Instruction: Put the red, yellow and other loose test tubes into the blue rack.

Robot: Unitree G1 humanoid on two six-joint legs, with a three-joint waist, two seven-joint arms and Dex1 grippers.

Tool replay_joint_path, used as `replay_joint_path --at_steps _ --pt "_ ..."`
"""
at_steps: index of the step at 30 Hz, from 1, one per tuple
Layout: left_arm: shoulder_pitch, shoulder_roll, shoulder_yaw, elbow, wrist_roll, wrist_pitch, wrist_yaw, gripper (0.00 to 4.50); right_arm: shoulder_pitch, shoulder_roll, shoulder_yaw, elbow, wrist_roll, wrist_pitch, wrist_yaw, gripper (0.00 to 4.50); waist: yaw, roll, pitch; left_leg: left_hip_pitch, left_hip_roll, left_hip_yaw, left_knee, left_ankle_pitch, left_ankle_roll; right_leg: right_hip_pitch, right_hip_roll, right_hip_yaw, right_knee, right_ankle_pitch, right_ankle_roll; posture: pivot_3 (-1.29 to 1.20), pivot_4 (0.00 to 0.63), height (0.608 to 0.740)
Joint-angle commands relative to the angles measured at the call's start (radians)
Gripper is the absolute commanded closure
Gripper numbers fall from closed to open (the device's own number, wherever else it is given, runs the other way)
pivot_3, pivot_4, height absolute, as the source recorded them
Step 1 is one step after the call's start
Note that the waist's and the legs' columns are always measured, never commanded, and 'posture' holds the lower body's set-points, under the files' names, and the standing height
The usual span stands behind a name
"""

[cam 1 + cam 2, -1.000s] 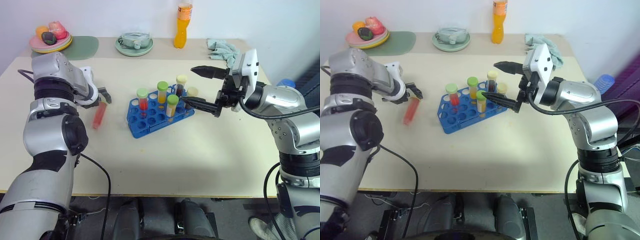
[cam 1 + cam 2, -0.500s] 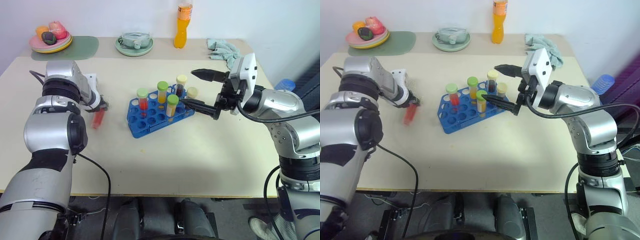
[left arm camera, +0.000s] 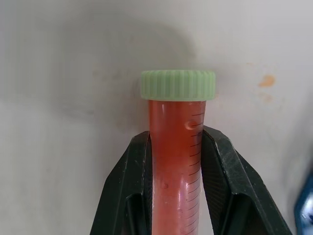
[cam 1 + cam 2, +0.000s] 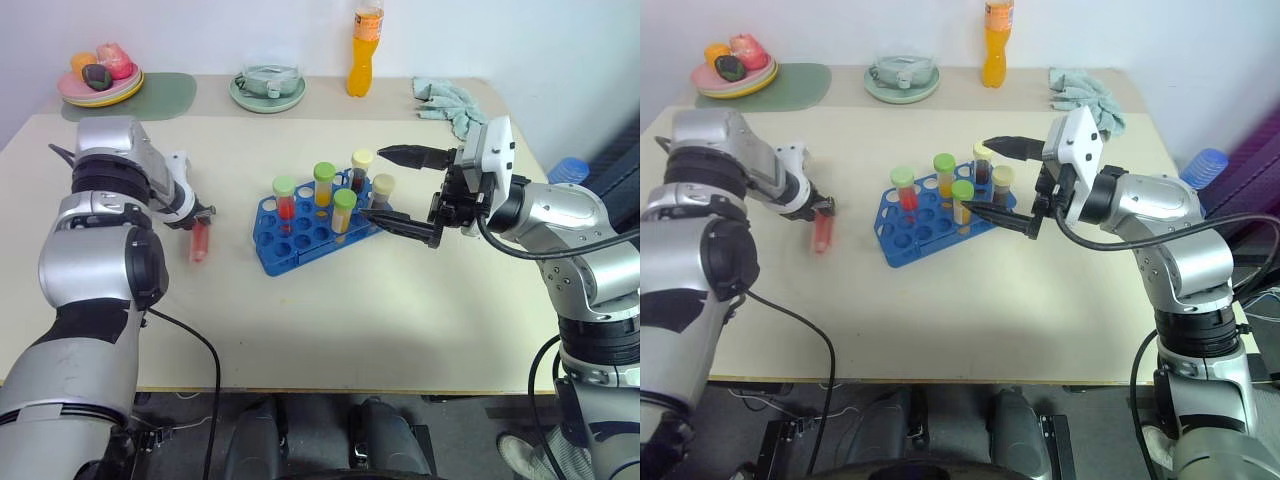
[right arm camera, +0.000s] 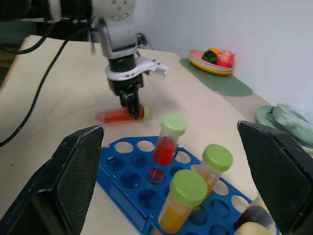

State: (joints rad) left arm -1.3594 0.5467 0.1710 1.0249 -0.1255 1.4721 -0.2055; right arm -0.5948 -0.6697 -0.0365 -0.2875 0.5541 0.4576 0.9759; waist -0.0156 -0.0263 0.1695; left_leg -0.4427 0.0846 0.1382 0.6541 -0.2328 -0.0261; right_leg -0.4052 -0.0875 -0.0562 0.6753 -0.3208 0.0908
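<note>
The blue rack [image 4: 272, 252] stands mid-table and holds several capped tubes: a red one [image 4: 285, 201], two yellow-orange ones [image 4: 325, 186] with green caps, and two dark ones [image 4: 361, 172] with cream caps. To the rack's left a red test tube [image 4: 197, 243] with a green cap [image 3: 178, 85] lies on the table. My left gripper [image 4: 200, 219] points down and is shut on that tube [image 3: 177, 156] just behind its cap. My right gripper [image 4: 378, 184] hovers level at the rack's right end, open, with the cream-capped tubes between its spread fingers.
Along the back edge stand a plate of fruit [image 4: 100, 84] on a green mat [image 4: 165, 96], a pale green dish [image 4: 268, 90], an orange bottle [image 4: 367, 50] and a teal cloth [image 4: 447, 100]. Bare tabletop lies in front of the rack.
My left gripper has shut on the red tube, which it stood open over a second ago. The right arm has kept almost still.
</note>
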Motion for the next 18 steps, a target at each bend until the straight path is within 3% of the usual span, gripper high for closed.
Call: replay_joint_path --at_steps 1,6,8,9,10,13,18 --pt "0.087 0.032 0.014 -0.276 -0.08 0.13 -0.05 3.73 0.001 -0.009 -0.01 -0.013 0.012 -0.031 0.038 0.0 -0.001 0.0 0.0 0.0 0.0 0.0 0.0 0.0 0.0 0.0 0.0 0.0 0.001 0.0 0.0 0.0 0.15 0.74" --pt "0.32 0.059 0.106 -0.732 -0.254 0.142 -0.091 3.73 0.009 -0.014 0.008 -0.005 0.015 -0.034 0.094 0.0 -0.002 0.0 0.0 0.0 0.001 -0.002 0.005 0.0 0.0 0.0 0.0 0.001 0.006 0.0 0.0 0.0 0.15 0.74" --pt "0.398 -0.035 0.326 -0.957 -0.358 0.142 -0.134 3.73 0.032 -0.024 0.022 -0.019 0.008 -0.034 0.114 0.0 0.002 0.0 0.0 -0.001 0.001 -0.003 0.007 0.0 0.0 0.0 0.0 0.001 0.007 0.0 0.0 0.0 0.15 0.74" --pt "0.401 -0.113 0.497 -1.039 -0.443 0.142 -0.17 3.73 0.044 -0.029 0.022 -0.03 0.014 -0.025 0.119 0.0 0.004 0.0 0.0 -0.001 0.001 -0.003 0.008 0.0 0.0 0.0 0.0 0.001 0.007 0.0 0.0 0.0 0.15 0.74" --pt "0.431 -0.154 0.572 -1.138 -0.5 0.114 -0.195 3.73 0.059 -0.036 0.015 -0.038 0.022 -0.016 0.121 0.0 0.008 -0.001 0.0 -0.002 0.001 -0.003 0.009 0.0 0.001 0.001 0.0 0.0 0.007 0.0 0.0 0.0 0.15 0.74" --pt "0.532 -0.189 0.565 -1.316 -0.578 0.012 -0.247 3.73 0.087 -0.042 0.008 -0.038 0.011 -0.02 0.114 0.0 0.002 0.0 0.0 -0.002 0.001 -0.004 0.01 -0.001 0.002 0.001 -0.001 0.0 0.007 0.0 0.0 0.0 0.15 0.74" --pt "0.706 -0.241 0.423 -1.461 -0.555 -0.43 -0.384 3.73 0.147 -0.049 -0.015 -0.066 -0.003 -0.018 0.06 0.0 0.003 0.001 -0.001 0.001 0.001 -0.003 0.009 -0.001 0.001 0.004 0.0 0.001 0.007 0.0 0.0 0.0 0.15 0.74"
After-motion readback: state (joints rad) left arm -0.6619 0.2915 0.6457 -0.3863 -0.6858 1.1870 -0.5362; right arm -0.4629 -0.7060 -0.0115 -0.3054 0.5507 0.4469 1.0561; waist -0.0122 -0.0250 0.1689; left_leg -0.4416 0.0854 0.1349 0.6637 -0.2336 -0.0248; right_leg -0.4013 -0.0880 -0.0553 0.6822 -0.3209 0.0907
